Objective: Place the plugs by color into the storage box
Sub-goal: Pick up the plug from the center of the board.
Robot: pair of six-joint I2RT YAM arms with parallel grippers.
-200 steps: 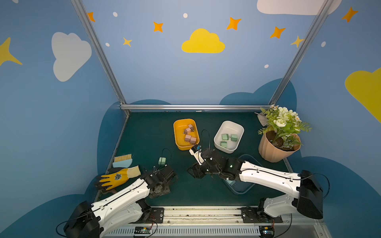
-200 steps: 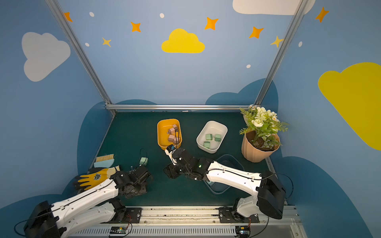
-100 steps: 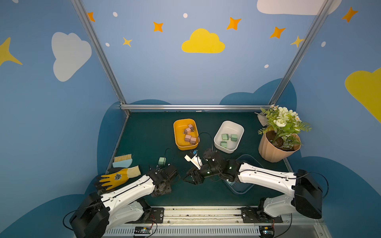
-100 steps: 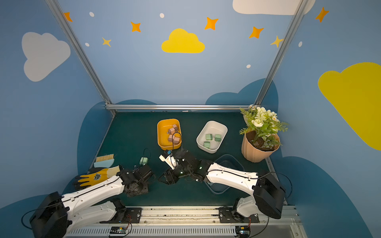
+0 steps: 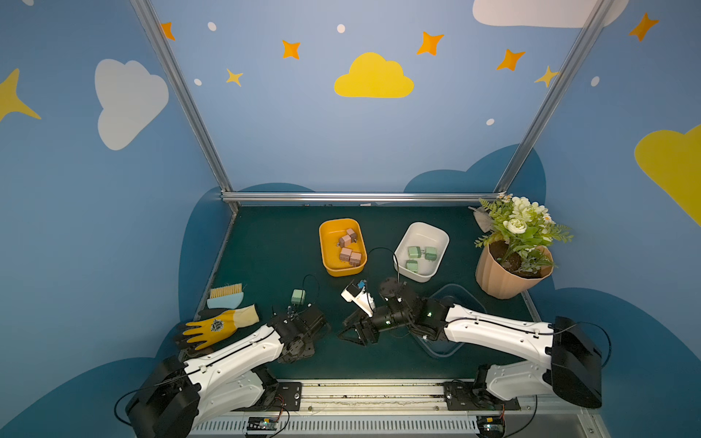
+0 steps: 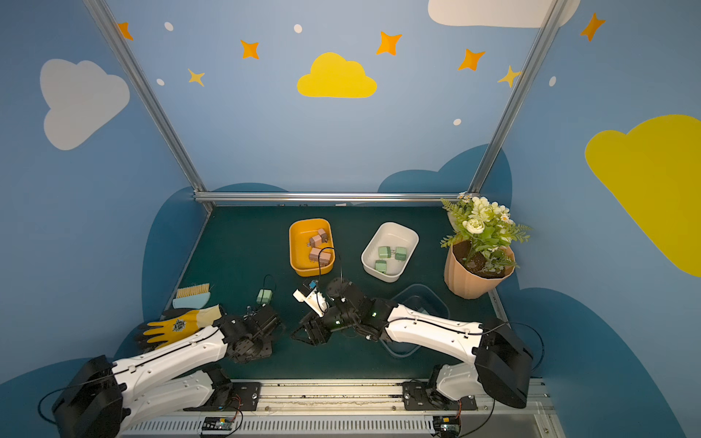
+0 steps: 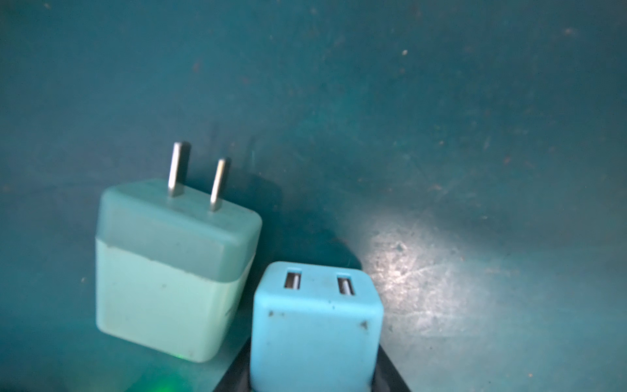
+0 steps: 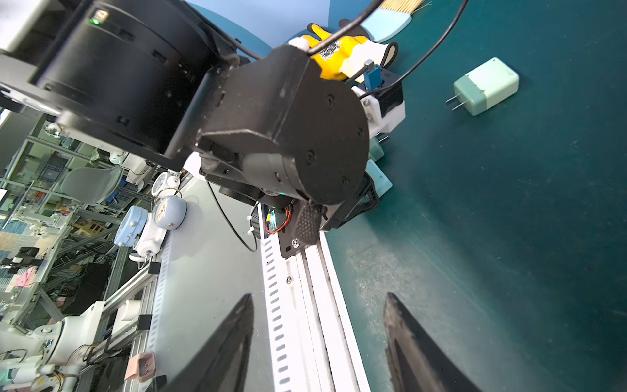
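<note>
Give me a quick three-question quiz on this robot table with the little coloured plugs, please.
1. True or false: the right gripper holds a plug.
2. How many pastel pink cube-shaped plugs lie in the orange plastic bin?
3. The rounded plastic plug clamped in the left gripper is: A pink, B light teal, C white.
Key: 1 false, its jaws stand open and empty; 2 four; 3 B.
</note>
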